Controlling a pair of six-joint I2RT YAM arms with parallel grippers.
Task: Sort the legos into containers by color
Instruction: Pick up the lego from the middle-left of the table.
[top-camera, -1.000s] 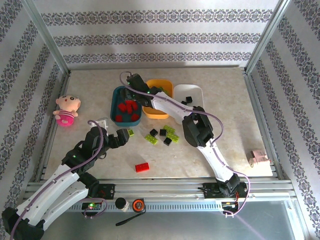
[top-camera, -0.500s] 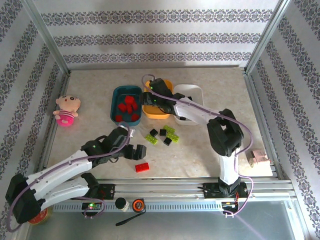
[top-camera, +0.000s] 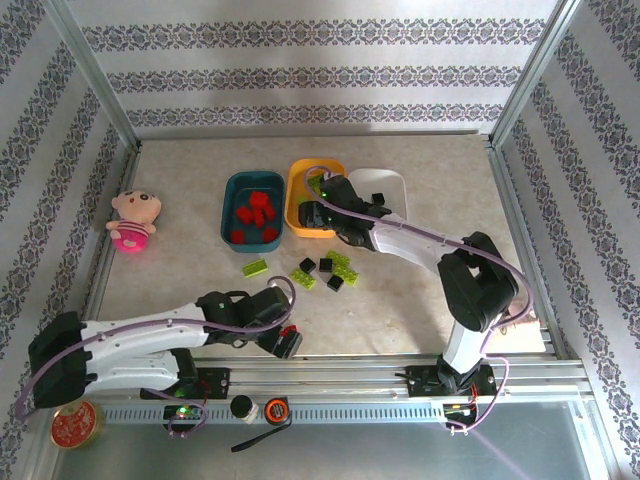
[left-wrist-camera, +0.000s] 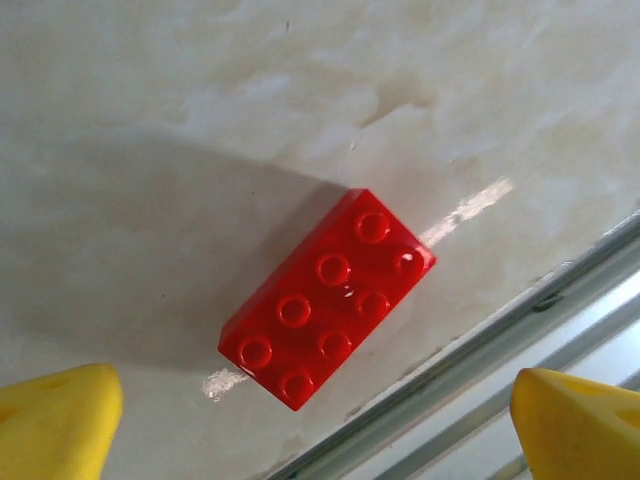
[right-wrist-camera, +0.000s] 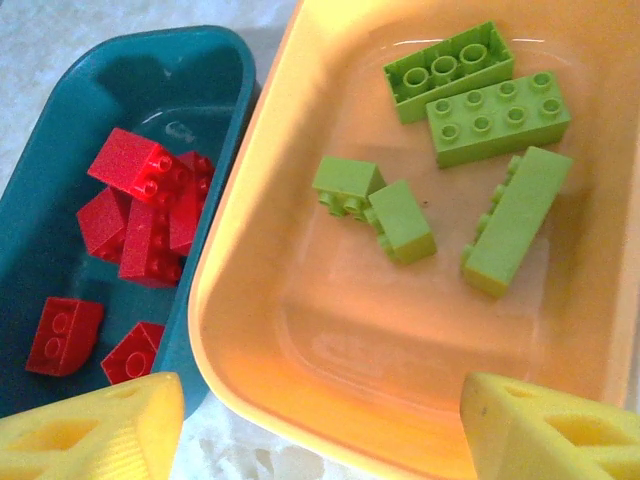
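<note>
Left pincer (left-wrist-camera: 315, 425) wide, empty, poised over red brick (left-wrist-camera: 328, 298) on counter (left-wrist-camera: 200, 100), right pincer (right-wrist-camera: 320, 430) parted, empty, above orange-yellow tray (right-wrist-camera: 230, 330) holding lime bricks (right-wrist-camera: 497, 117)

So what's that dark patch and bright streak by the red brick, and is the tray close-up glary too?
Left wrist view: a soft shadow falls on the table left of the red brick, and the streak looks like light glinting off the table. Right wrist view: the orange-yellow tray shows a pale sheen on its floor, no harsh glare.
</note>
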